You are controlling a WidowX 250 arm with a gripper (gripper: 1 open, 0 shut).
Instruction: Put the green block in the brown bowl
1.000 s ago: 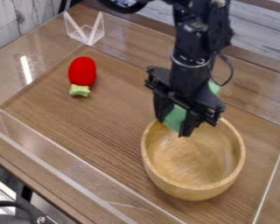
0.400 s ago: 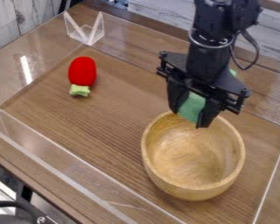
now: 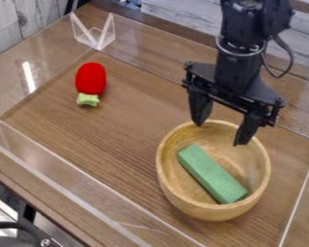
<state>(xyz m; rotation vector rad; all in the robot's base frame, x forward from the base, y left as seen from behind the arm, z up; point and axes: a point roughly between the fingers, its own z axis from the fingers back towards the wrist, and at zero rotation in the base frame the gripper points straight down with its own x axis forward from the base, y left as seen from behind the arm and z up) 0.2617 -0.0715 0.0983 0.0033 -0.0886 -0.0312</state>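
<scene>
Green block (image 3: 214, 174) lies flat inside the brown bowl (image 3: 174, 188) — seemingly resting on its floor — while the tool (image 3: 230, 125) hangs above the bowl's far rim, spread wide, empty.

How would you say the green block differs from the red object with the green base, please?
The green block is a flat, straight-edged bar; the red object is rounded. The block is plain green; the red object is two-coloured. The block lies inside the brown bowl; the red object rests on the table. The open gripper touches neither.

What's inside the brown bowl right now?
The green block lies flat inside the brown bowl, nothing else visible. The bowl floor beneath the block is covered.
</scene>
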